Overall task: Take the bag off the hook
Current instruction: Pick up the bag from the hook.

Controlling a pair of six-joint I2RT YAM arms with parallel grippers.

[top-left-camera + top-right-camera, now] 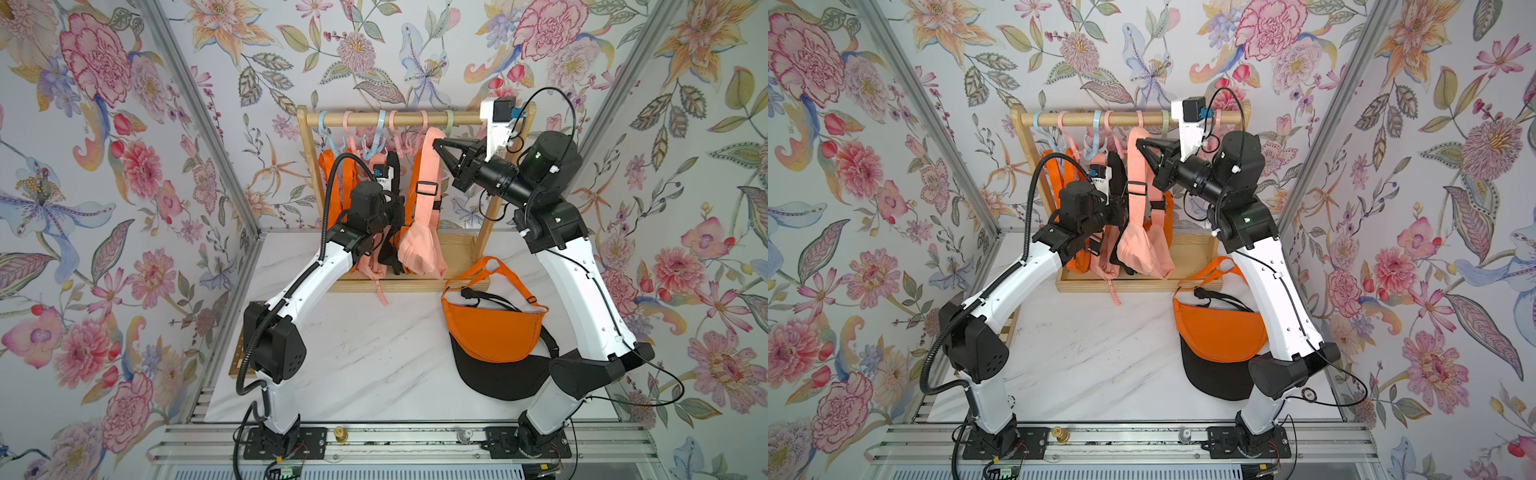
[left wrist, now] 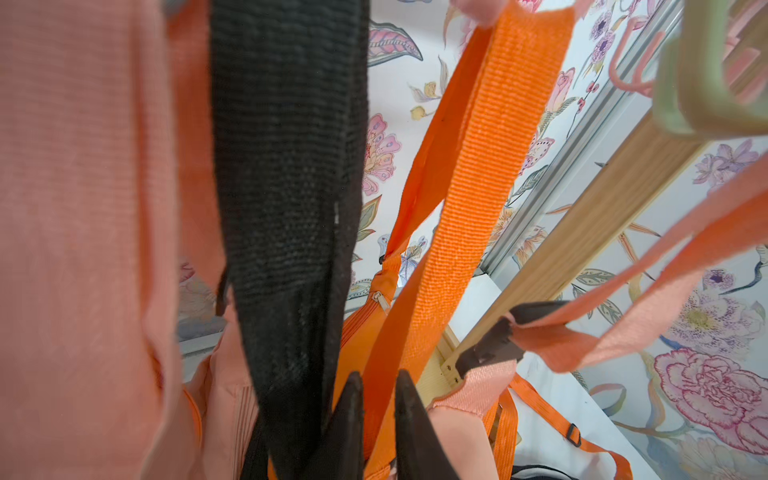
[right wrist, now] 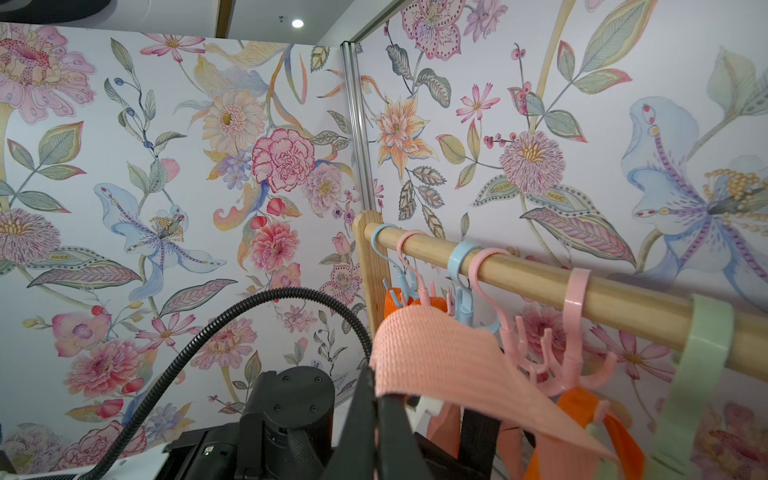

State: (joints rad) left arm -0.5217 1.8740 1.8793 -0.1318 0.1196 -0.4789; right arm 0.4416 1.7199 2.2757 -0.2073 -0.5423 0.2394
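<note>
A peach bag hangs in the wooden rack. My right gripper is shut on the top loop of the bag's peach strap, just under the rail. The loop arches in front of a pink pronged hook. I cannot tell whether it still rests on a prong. My left gripper is lower, buried among the hanging straps. Its fingers stand narrowly apart, with an orange strap showing in the gap and a black strap beside it.
The rail carries several blue, pink and green hooks, with orange bags hanging at its left end. An orange bag lies on a black bag on the marble table by the right arm. The rack's wooden base fronts the back wall.
</note>
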